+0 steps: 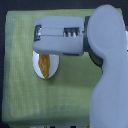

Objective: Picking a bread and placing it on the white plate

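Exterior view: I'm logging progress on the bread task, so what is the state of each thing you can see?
bread: lying on the plate, lengthwise, upper end hidden under the arm.
white plate: on the green cloth, holding the bread, upper part covered by the arm.
gripper: above the plate's top edge; open or shut cannot be told.
green cloth: spread flat under the plate.

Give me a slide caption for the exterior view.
Robot arm reaches over bread lying on the white plate atop a green cloth.
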Action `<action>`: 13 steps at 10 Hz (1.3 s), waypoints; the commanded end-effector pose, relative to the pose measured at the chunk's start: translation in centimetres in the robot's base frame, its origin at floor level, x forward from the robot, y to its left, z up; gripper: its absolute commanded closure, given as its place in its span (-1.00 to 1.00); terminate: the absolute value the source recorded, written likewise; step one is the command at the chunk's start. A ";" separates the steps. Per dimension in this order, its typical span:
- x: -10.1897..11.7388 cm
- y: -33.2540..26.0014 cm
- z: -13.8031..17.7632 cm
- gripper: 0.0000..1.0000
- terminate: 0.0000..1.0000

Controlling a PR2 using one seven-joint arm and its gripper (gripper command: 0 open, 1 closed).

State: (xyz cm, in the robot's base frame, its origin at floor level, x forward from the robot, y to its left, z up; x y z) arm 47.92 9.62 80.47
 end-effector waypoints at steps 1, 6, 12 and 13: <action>1.2 -0.7 -0.8 1.00 -1.00; 1.2 -0.1 -1.2 -1.00 -1.00; 1.9 -0.7 -1.7 -1.00 -1.00; 1.9 -0.8 -1.8 -1.00 -1.00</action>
State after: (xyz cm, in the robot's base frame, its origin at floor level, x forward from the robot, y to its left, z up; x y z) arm 49.49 9.38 79.14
